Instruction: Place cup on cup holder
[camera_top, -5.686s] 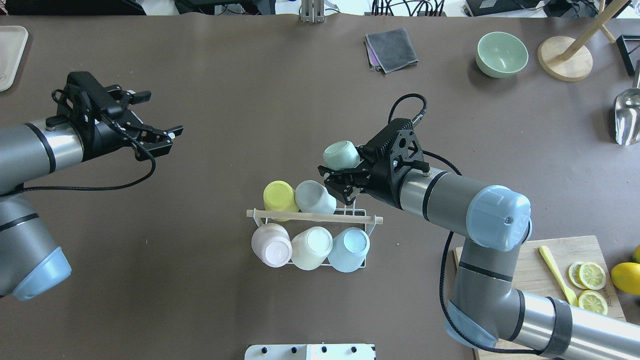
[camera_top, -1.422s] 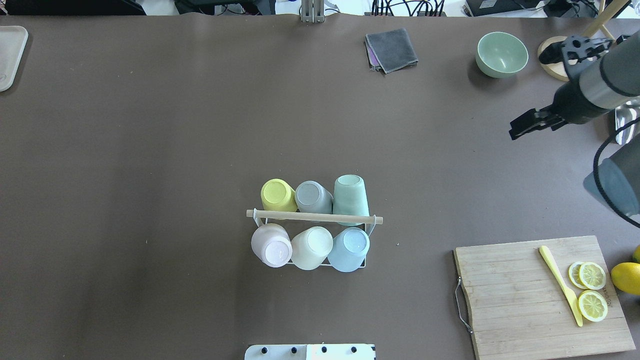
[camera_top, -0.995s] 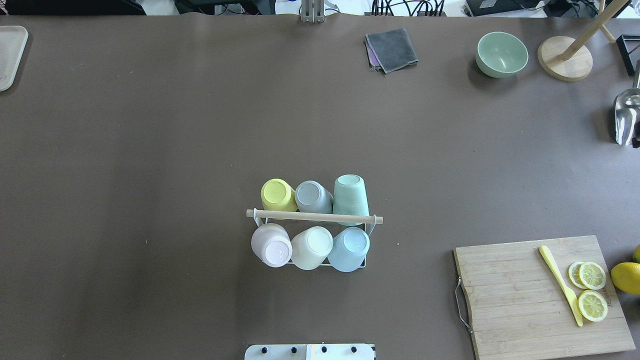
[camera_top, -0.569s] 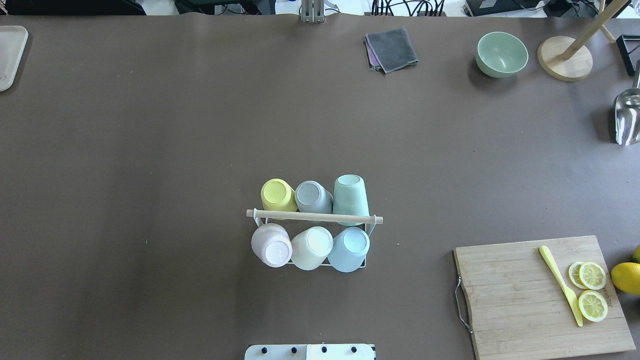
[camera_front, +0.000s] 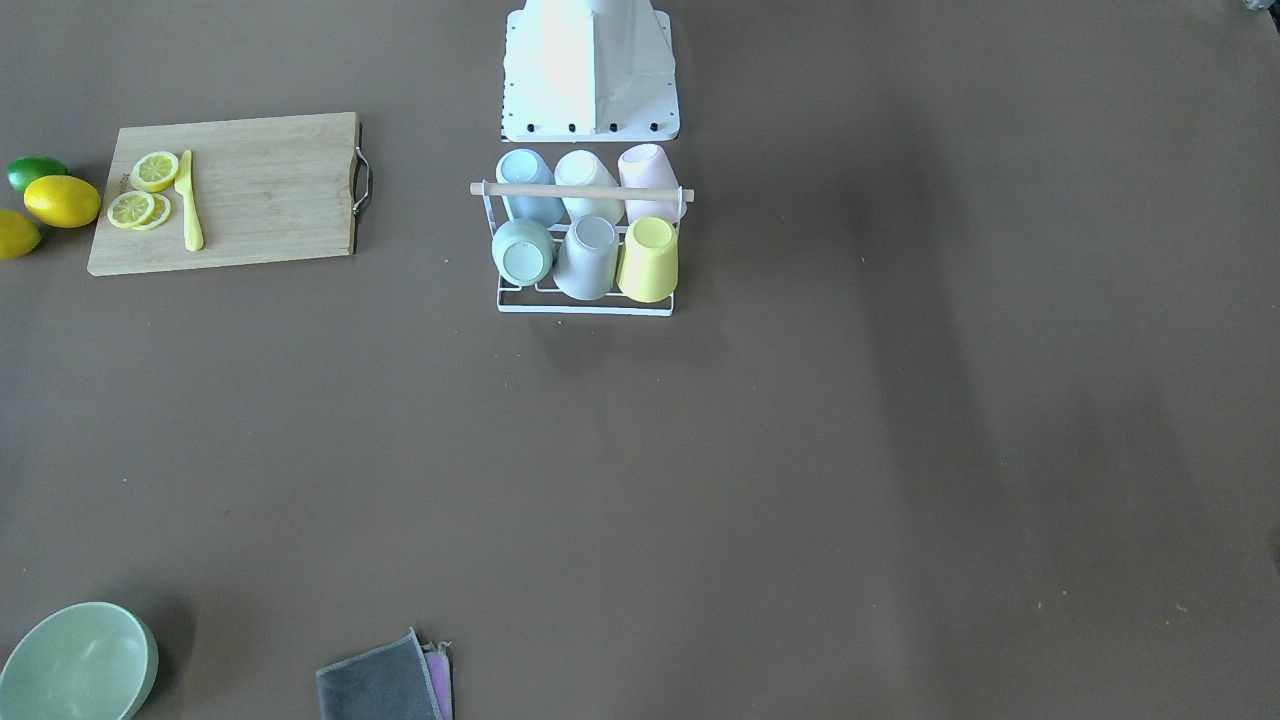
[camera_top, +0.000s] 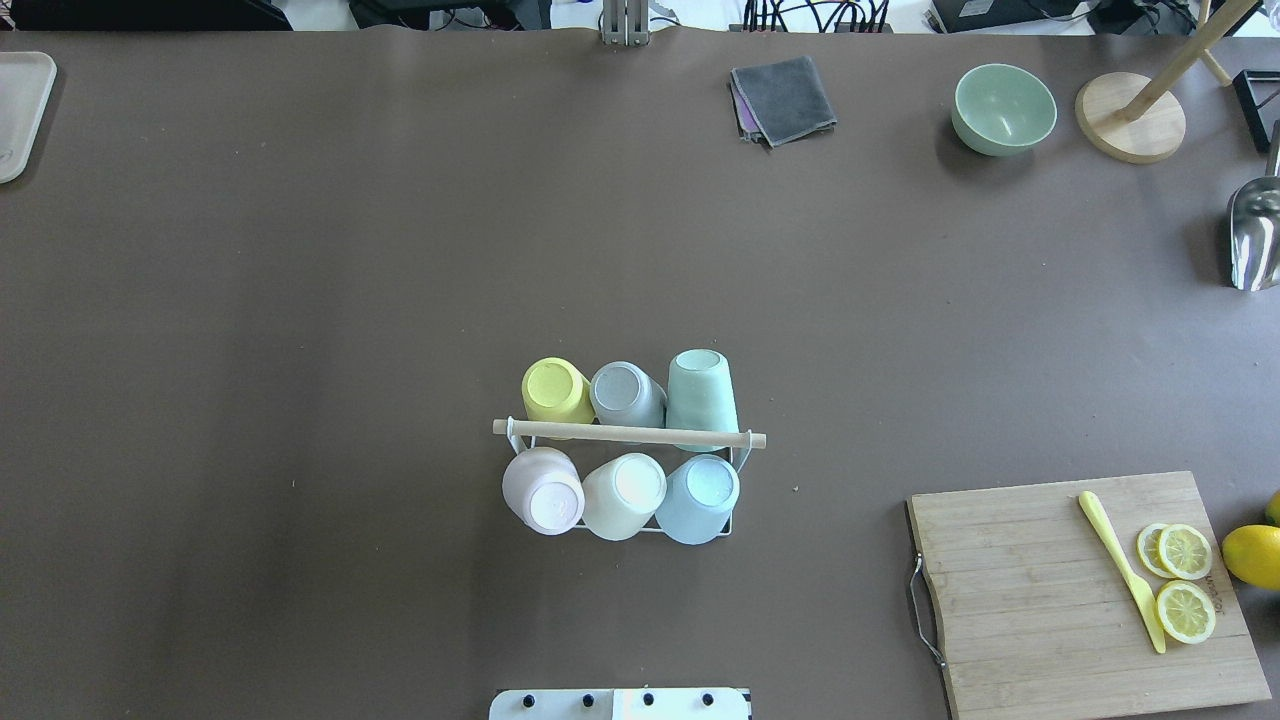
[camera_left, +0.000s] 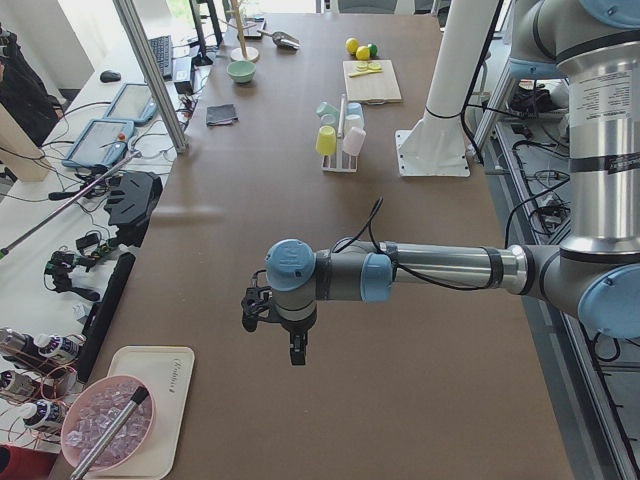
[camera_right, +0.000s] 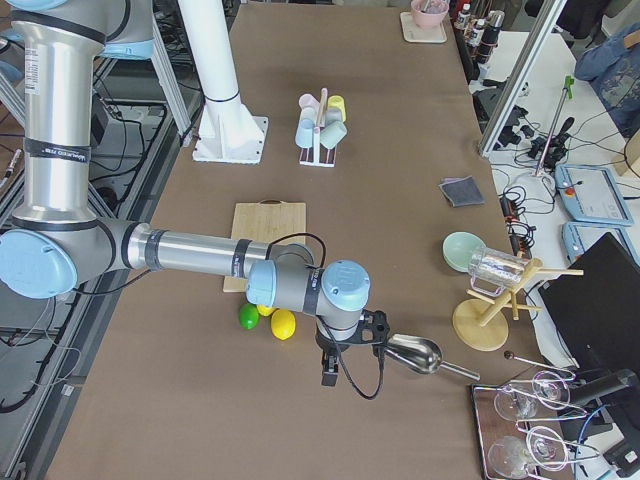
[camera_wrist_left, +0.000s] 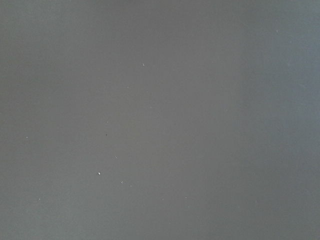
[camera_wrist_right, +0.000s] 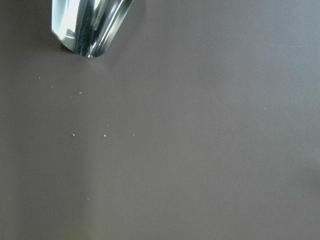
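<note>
The cup holder (camera_top: 630, 433), a white wire rack with a wooden rod, stands mid-table and also shows in the front-facing view (camera_front: 580, 189). Several cups hang upside down on it. The mint green cup (camera_top: 701, 388) sits on the far right prong, next to a grey cup (camera_top: 627, 394) and a yellow cup (camera_top: 556, 389). Both arms are away from the rack. The left gripper (camera_left: 292, 350) hangs over the table's left end, and the right gripper (camera_right: 330, 375) hangs over the right end beside a metal scoop. Both are open.
A wooden cutting board (camera_top: 1080, 590) with lemon slices and a yellow knife lies at the near right, with lemons (camera_top: 1252, 555) beside it. A green bowl (camera_top: 1003, 108), a grey cloth (camera_top: 783, 98), a wooden stand (camera_top: 1130, 118) and the metal scoop (camera_top: 1254, 235) are at the far right.
The right gripper held the mint green cup above the rack; the cup now sits on the rack's far right prong. Both arms have left the overhead view.
</note>
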